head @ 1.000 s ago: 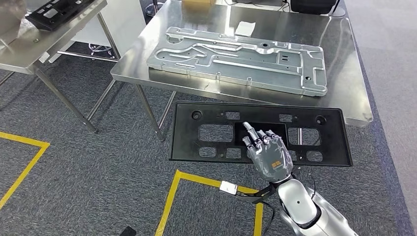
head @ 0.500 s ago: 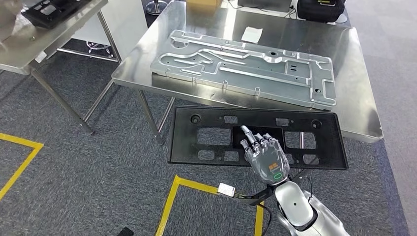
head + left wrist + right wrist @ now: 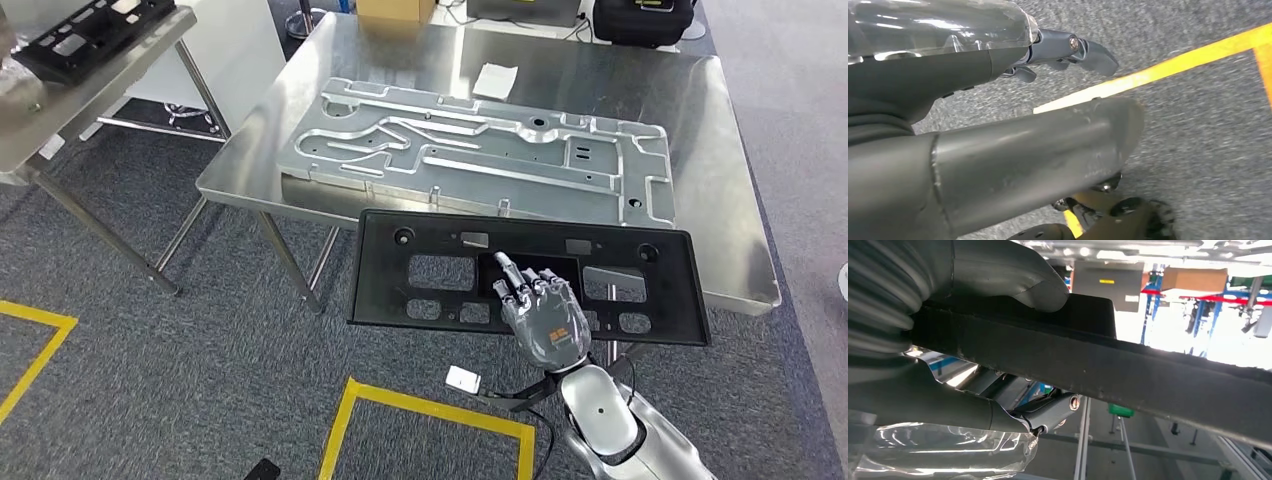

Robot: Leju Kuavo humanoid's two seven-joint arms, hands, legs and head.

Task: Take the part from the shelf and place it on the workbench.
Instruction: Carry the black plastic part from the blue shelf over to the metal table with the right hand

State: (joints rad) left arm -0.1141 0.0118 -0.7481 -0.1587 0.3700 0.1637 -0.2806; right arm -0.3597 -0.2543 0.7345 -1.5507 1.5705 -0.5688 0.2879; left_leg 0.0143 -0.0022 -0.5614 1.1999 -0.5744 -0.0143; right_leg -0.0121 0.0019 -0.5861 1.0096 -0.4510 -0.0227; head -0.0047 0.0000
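Part (image 3: pixel 430 272) held flat by the right hand (image 3: pixel 543 318), its far edge now overlapping the near rim of the table (image 3: pixel 720 160).
Since the earlier frame the view has shifted; no legible writing; left hand (image 3: pixel 1068 50) holds nothing, fingers apart.

R hand (image 3: pixel 545 322) holding black part (image 3: pixel 440 305), workbench (image 3: pixel 720 160) edge

metal plate (image 3: pixel 480 150) on workbench (image 3: pixel 720 180), held part (image 3: pixel 520 275) overlapping its near edge, second table (image 3: pixel 60 110) far left

High head view — close wrist views
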